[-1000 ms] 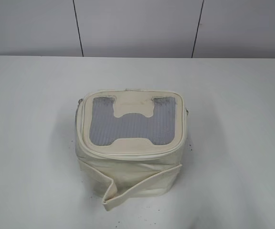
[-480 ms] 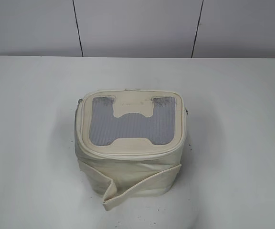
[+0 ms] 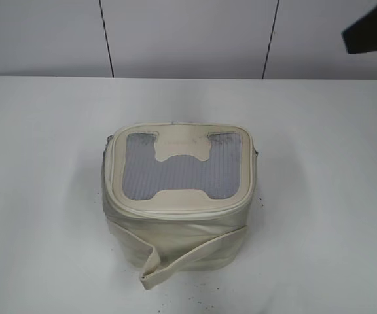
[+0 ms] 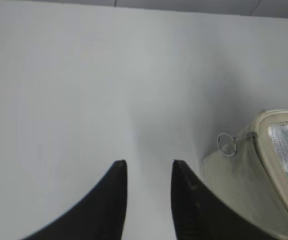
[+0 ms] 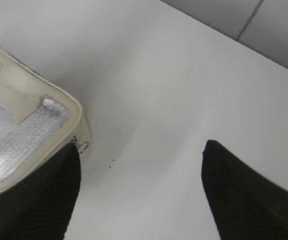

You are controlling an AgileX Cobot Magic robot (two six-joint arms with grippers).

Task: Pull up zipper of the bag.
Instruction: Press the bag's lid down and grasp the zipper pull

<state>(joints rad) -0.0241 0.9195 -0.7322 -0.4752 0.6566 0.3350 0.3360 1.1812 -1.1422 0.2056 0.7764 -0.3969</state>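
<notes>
The cream-white bag (image 3: 179,196) stands in the middle of the white table, its grey mesh H-window facing up and a loose strap (image 3: 159,268) hanging at its front. The zipper (image 3: 175,210) runs round the top panel rim. One silver ring pull (image 4: 227,144) shows in the left wrist view on the bag's side (image 4: 244,175). The other ring pull (image 5: 82,146) shows in the right wrist view by the bag's corner (image 5: 59,107). My left gripper (image 4: 149,165) is open and empty over bare table, left of the bag. My right gripper (image 5: 143,147) is wide open and empty beside the bag.
The white table (image 3: 44,163) stretches on all sides of the bag. A grey panelled wall (image 3: 188,36) rises behind it. A dark part of the right arm (image 3: 372,29) shows at the top right of the exterior view.
A dark part of the right arm has come into the exterior view at the top right. The bag has not moved.
</notes>
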